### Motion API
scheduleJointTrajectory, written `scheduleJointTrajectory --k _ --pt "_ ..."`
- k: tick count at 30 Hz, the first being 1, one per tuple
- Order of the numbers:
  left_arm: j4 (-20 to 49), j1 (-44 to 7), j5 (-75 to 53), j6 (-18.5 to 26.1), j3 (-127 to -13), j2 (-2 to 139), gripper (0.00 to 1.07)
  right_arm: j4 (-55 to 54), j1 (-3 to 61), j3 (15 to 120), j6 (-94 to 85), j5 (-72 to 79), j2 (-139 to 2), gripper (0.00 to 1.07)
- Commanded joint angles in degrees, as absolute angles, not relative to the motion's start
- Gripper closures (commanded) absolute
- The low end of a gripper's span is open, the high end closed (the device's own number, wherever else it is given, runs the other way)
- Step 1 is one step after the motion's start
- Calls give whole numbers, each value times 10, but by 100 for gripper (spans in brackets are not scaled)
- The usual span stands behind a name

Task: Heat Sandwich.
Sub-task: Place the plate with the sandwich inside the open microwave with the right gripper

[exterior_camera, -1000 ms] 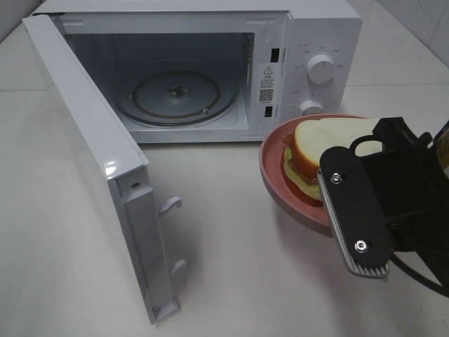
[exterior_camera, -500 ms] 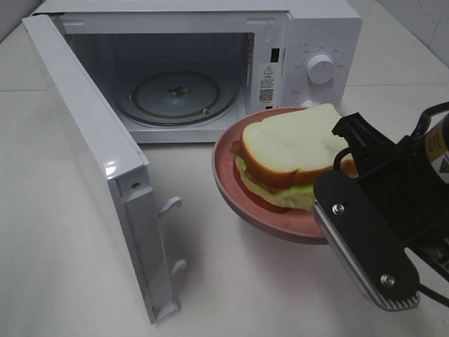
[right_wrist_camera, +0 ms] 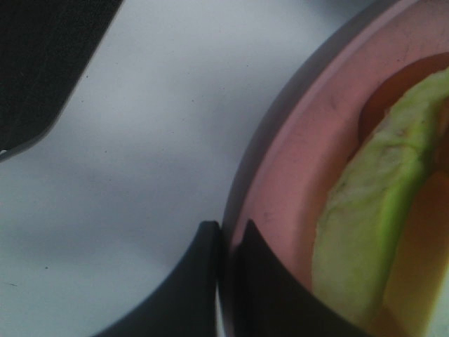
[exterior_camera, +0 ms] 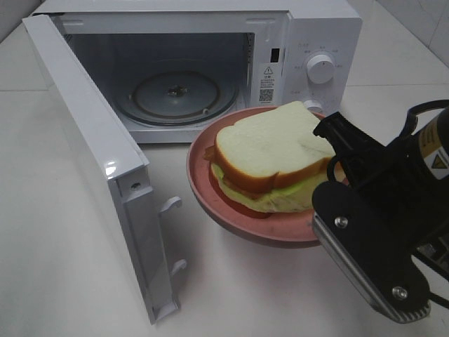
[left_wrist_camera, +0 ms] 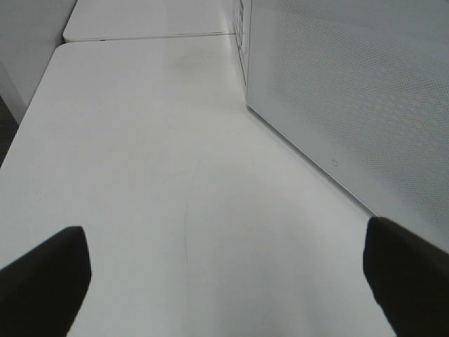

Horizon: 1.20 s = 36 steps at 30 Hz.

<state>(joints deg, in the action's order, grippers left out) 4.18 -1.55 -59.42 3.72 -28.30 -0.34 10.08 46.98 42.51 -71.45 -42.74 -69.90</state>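
The sandwich (exterior_camera: 270, 158), white bread over pale green leaves, lies on a round pink plate (exterior_camera: 200, 186) held above the counter in front of the microwave (exterior_camera: 316, 35). My right gripper (exterior_camera: 335, 170) is shut on the plate's right rim. In the right wrist view the right gripper (right_wrist_camera: 224, 246) pinches the pink plate's rim (right_wrist_camera: 280, 189), with the sandwich's green filling (right_wrist_camera: 372, 232) beside it. My left gripper (left_wrist_camera: 224, 281) is open over bare counter, next to the microwave door (left_wrist_camera: 365, 105), and is outside the high view.
The microwave's door (exterior_camera: 91, 154) stands swung open to the left, its latch hooks pointing right. Inside lies the glass turntable (exterior_camera: 175, 95). The dials (exterior_camera: 320, 69) are on the right panel. White counter (exterior_camera: 231, 288) stretches in front.
My right gripper has carried the plate with the sandwich leftward, from the right edge to the front of the oven opening. The left gripper has stayed open.
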Motion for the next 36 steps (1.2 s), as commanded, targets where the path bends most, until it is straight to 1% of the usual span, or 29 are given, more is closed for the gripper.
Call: scheduleJointTrajectory --k 1,7,9,13,31,33,36 --pt "42 -14 -589 38 -283 -18 5 100 467 423 -761 -415 -694 107" --pt "42 -14 -589 38 -283 -18 5 100 463 423 -786 -414 -708 107" --pt "42 -14 -589 38 -283 -18 5 92 445 423 -803 -410 -721 107" --pt "42 -14 -589 38 -283 -18 5 83 434 423 -827 -396 -732 107" --pt "42 -14 -589 38 -283 -18 5 72 432 485 -877 -376 -812 107" --pt "42 -14 -589 38 -283 -18 5 57 411 501 -888 -371 -830 107" --pt "42 -14 -589 38 -283 -18 5 42 400 512 -906 -370 -841 107"
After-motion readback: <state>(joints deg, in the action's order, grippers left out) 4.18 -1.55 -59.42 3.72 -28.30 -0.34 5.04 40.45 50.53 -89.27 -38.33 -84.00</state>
